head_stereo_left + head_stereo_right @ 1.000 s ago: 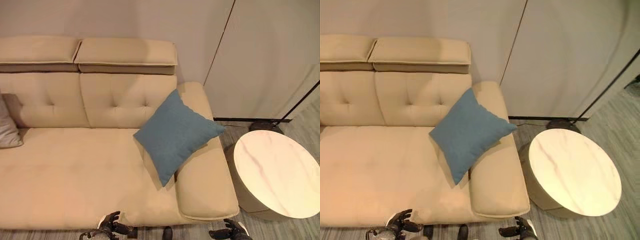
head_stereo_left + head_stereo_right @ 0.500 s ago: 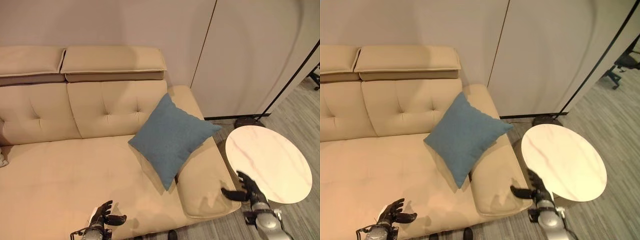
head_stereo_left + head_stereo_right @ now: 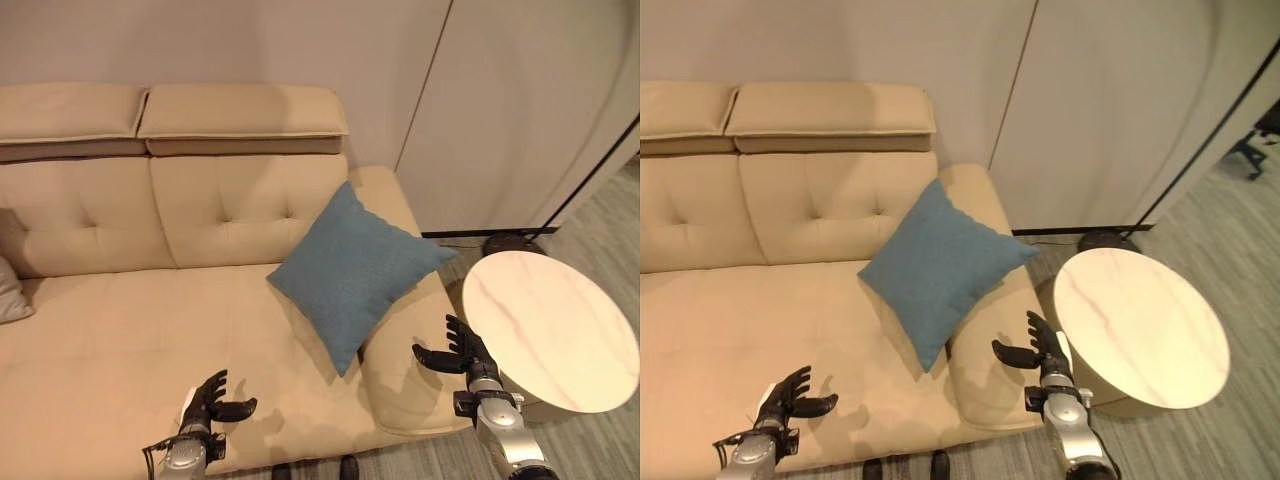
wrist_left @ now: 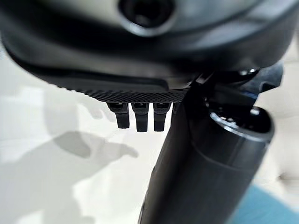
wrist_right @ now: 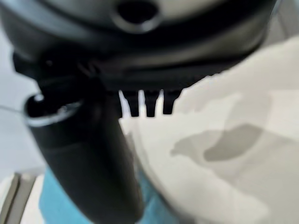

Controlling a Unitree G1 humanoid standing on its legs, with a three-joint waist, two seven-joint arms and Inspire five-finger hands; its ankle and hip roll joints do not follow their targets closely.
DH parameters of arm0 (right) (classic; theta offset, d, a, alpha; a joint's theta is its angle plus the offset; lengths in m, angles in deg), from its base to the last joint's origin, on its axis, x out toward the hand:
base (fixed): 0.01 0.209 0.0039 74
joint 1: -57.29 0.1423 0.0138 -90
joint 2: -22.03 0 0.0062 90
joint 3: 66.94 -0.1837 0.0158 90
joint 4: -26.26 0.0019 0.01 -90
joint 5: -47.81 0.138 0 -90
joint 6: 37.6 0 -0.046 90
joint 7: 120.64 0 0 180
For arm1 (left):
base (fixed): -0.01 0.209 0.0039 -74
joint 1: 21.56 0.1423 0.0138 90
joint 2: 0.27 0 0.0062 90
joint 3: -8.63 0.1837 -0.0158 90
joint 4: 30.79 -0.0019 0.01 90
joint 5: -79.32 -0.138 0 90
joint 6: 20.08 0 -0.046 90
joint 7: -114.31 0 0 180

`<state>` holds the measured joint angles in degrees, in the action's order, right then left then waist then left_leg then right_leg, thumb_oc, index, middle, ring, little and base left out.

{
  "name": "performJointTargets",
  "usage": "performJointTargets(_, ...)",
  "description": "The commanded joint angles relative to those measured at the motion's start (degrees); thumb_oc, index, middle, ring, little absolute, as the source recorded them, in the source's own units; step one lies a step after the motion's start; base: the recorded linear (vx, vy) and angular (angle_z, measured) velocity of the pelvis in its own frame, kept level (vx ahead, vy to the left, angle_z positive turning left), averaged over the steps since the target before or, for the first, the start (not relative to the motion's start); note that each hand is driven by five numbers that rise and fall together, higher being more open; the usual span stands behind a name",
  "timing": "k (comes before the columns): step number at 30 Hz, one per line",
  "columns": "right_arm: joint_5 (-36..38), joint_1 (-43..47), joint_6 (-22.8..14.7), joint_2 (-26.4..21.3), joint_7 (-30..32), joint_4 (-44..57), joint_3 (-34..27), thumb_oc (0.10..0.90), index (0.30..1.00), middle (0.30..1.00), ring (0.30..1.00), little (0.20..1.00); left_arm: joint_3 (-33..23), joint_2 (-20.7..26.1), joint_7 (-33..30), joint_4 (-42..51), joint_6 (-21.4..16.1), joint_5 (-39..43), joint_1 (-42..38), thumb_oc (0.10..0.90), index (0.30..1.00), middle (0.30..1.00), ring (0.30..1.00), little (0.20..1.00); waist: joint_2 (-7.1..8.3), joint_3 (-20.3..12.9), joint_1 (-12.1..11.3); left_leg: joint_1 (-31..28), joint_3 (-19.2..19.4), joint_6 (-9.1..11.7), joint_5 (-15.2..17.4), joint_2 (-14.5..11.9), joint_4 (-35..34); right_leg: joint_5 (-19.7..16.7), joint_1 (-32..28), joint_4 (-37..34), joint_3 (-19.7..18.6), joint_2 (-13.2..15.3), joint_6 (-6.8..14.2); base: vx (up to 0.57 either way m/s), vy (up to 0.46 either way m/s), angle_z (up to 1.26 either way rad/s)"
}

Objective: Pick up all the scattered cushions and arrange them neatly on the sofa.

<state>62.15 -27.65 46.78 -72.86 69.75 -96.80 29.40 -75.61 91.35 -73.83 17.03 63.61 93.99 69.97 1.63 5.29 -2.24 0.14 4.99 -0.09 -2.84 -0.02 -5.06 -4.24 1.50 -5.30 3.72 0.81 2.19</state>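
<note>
A blue cushion [image 3: 355, 268] leans tilted against the right armrest of the beige sofa [image 3: 120, 330]. A corner of a grey cushion [image 3: 10, 292] lies at the sofa's far left end. My left hand [image 3: 212, 400] hovers open over the seat's front edge, holding nothing. My right hand [image 3: 455, 352] hangs open beside the armrest's front end, below and right of the blue cushion, with nothing in it. In the right wrist view a strip of the blue cushion [image 5: 56, 205] shows past the thumb.
A round white marble-topped side table [image 3: 550, 325] stands just right of the sofa, close to my right hand. A dark lamp base [image 3: 512, 243] sits on the floor behind it. A wall and white panels rise behind the sofa.
Both hands have risen over the last second. In the last half second the right hand moved left from the table's edge to the armrest. The camera has shifted.
</note>
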Motion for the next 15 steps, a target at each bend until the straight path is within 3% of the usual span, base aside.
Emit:
performJointTargets(1,3.5,7.3,-5.9,0.4,3.4,0.8,-2.3,0.8,0.9,0.9,0.9,0.9,0.6,3.8,-1.7,0.1,-4.4,1.8,-3.9,0.8,0.9,0.9,0.9,0.9,2.9,-1.4,-1.0,2.2,-2.4,1.0,6.3,1.1,4.0,0.7,1.7,2.4,1.4,6.3,7.5,-0.01,0.002,0.2)
performJointTargets(15,7.4,18.0,-8.2,4.9,11.0,-5.1,-2.6,0.8,0.9,0.9,0.9,0.9,2.8,2.7,-2.1,0.3,-5.6,4.7,-2.0,0.8,0.9,0.9,0.9,0.9,0.12,3.2,-5.2,12.0,-5.5,1.1,4.7,2.4,6.6,0.0,8.8,3.4,4.4,7.4,6.8,-0.05,0.013,0.18)
